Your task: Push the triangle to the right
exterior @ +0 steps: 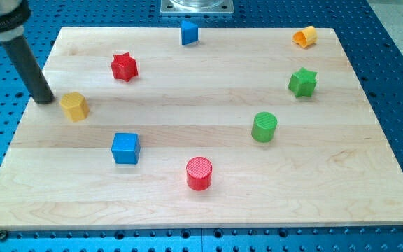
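Tip: my tip (pixel 45 100) is resting on the wooden board (pixel 201 203) near its left edge, just beside the yellow block (pixel 74 106), which is lying at about four o'clock from it

Rod's hold: there being no gripper, only a plain dark rod, nothing is being clasped or carried; it is only standing beside the yellow block, and I cannot tell whether it is touching it

Triangle: the blue triangle (pixel 189 32) is sitting at the view's top edge of the board, a little left of centre, just below the metal base plate (pixel 196 6)

Key relation: the blue triangle is lying at about two o'clock from my tip, well apart, with the red star (pixel 124 66) sitting roughly between them, slightly below the direct line

Judgement on approach: to push rightward, my tip is needing to arrive at the triangle's nine o'clock side; a path passing above the red star looks the cleaner one

Path to the right: the top strip toward three o'clock is looking open until the small orange block (pixel 304 36) near the far corner

Others: the green star (pixel 303 82), green cylinder (pixel 264 127), red cylinder (pixel 199 173) and blue cube (pixel 125 148) are lying lower, well away from that line
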Action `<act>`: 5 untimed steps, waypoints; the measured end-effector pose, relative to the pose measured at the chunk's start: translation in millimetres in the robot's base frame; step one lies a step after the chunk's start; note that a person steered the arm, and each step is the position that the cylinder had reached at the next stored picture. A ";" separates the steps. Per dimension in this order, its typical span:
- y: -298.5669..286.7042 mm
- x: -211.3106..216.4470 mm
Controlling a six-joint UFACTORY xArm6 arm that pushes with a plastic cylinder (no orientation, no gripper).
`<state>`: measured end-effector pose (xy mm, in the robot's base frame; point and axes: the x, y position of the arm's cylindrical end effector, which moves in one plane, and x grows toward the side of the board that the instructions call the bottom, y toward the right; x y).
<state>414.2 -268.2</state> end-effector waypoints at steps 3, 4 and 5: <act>76.7 18.2; 79.5 39.5; 28.3 3.3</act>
<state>417.5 -239.9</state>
